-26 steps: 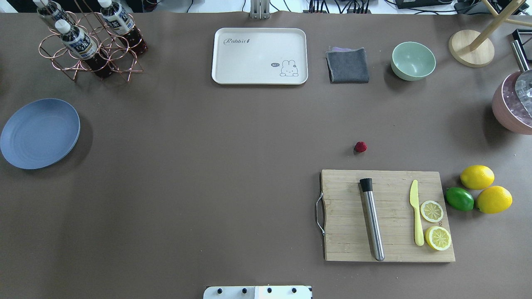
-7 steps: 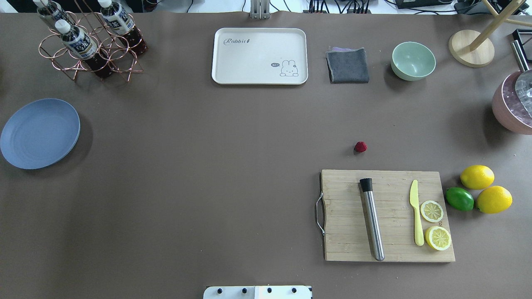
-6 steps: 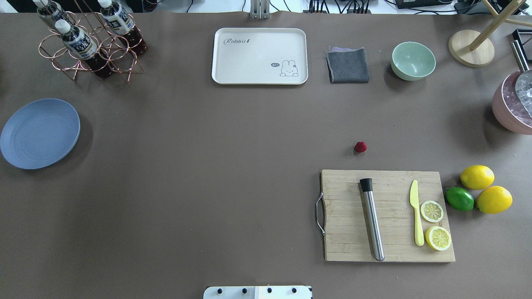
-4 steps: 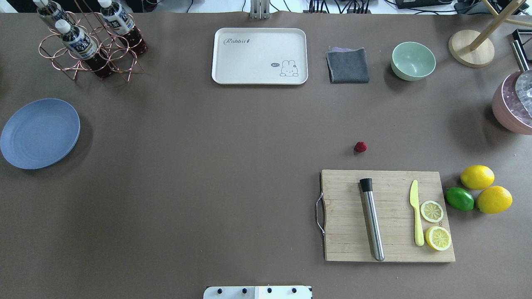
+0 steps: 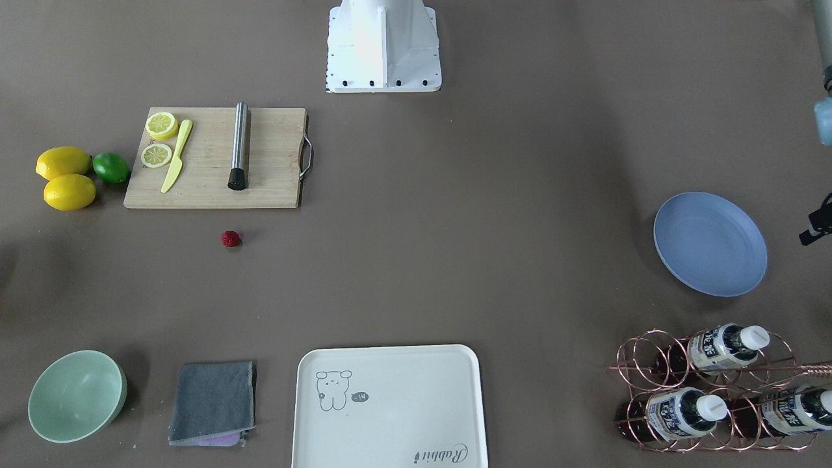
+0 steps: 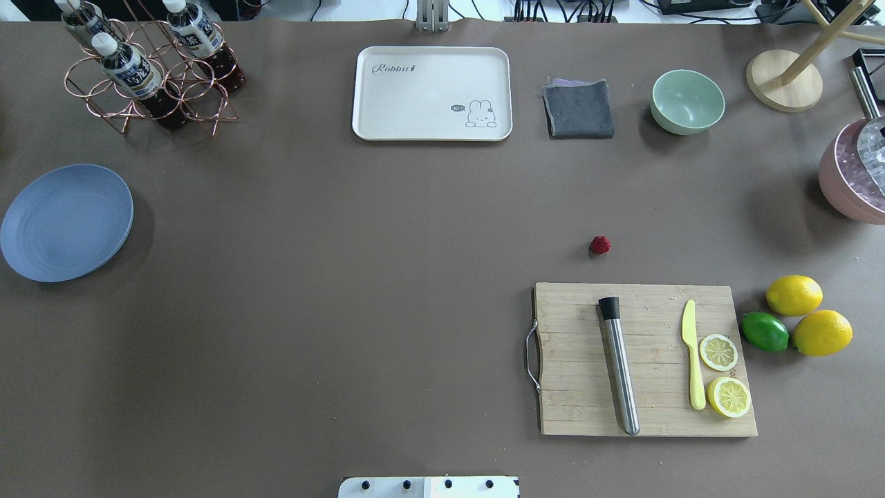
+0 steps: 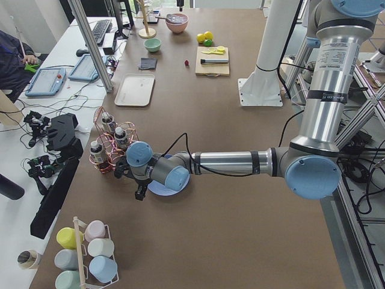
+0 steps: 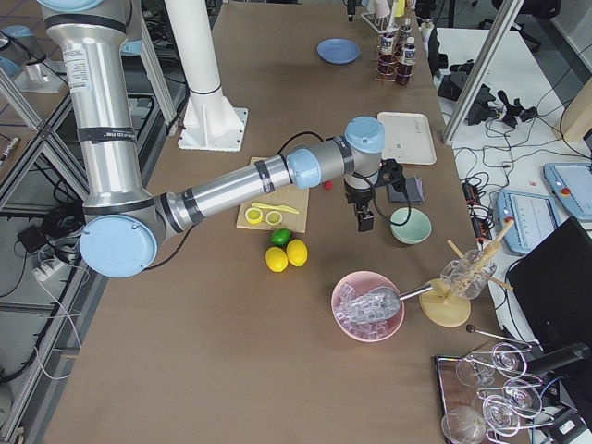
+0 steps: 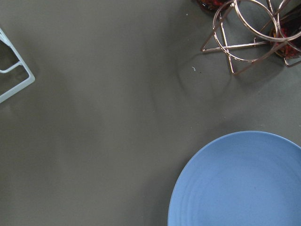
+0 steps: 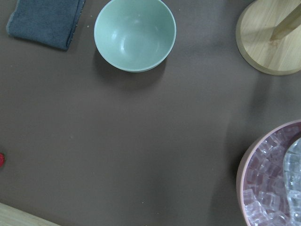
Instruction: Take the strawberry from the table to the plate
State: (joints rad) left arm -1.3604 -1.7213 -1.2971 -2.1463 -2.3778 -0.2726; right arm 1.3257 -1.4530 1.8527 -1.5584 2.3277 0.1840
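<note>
The strawberry (image 6: 599,244) (image 5: 231,238) lies on the table (image 6: 346,277) just beyond the cutting board, and its red edge shows at the left border of the right wrist view (image 10: 1,160). Far across the table rests the blue plate (image 6: 66,221) (image 5: 710,244) (image 9: 240,183), with nothing on it. My left gripper (image 7: 140,194) hangs over the plate's outer edge. My right gripper (image 8: 364,222) hovers between the lemons and the pink ice bowl. I cannot tell whether the grippers are open or shut.
A wooden cutting board (image 6: 646,360) carries a steel muddler, a yellow knife and lemon slices. Lemons and a lime (image 6: 795,321) sit beside it. A green bowl (image 6: 687,101), grey cloth (image 6: 579,109), cream tray (image 6: 432,93), bottle rack (image 6: 148,66) and pink ice bowl (image 6: 854,173) line the edges.
</note>
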